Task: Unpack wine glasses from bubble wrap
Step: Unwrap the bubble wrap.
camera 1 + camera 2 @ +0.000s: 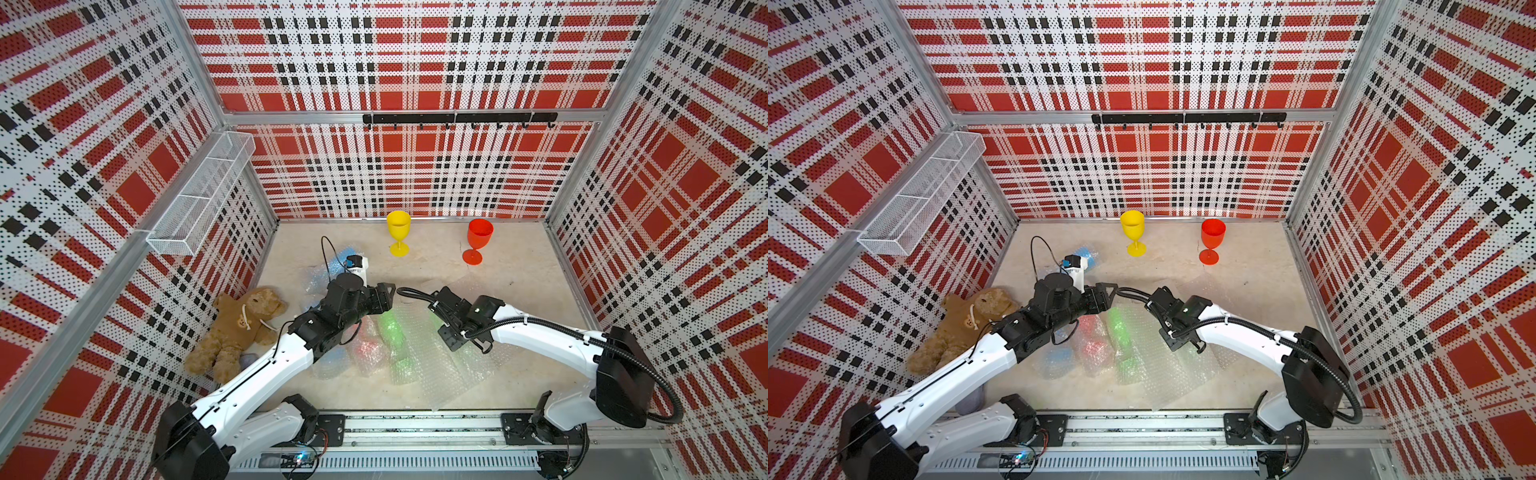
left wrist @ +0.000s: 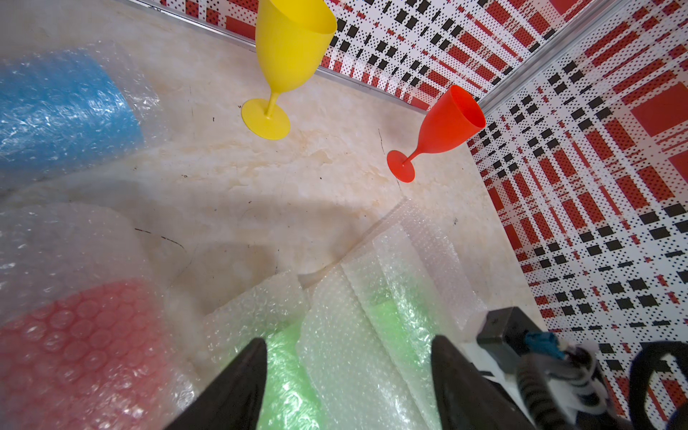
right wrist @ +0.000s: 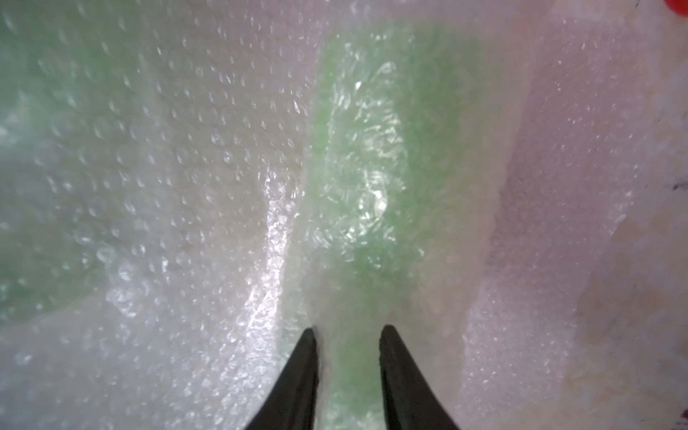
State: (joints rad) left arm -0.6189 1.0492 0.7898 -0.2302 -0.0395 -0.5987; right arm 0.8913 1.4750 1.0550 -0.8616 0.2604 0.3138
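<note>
So in both top views the heap of clear, dotted bubble wrap [image 1: 436,370] sits lower middle of the frame on the beige tabletop [image 1: 519,266]. A green wrapped goblet [image 1: 390,328] shows blurry through it, with red and blue shapes beside it, and both arms meet over the heap. The left gripper [image 1: 385,293] hangs above the heap's upper edge. The right gripper [image 1: 448,338] pokes down into the wrap with its tips hidden, so I can't tell its state from up here. A bare yellow plastic stemmed goblet [image 1: 398,232] and a bare red plastic stemmed goblet [image 1: 478,241] stand upright near the back wall, well apart from the heap. A brown teddy bear [image 1: 237,328] lies at the left. Left wrist view: the left gripper [image 2: 348,340] has its black fingers [image 2: 238,387] spread wide at the bottom edge, gripping nothing, with green-tinted wrap under the gap. Right wrist view: the right gripper [image 3: 348,329] has its fingers close together at bottom centre, closing but not yet gripping the bubble wrap with green showing inside.
</note>
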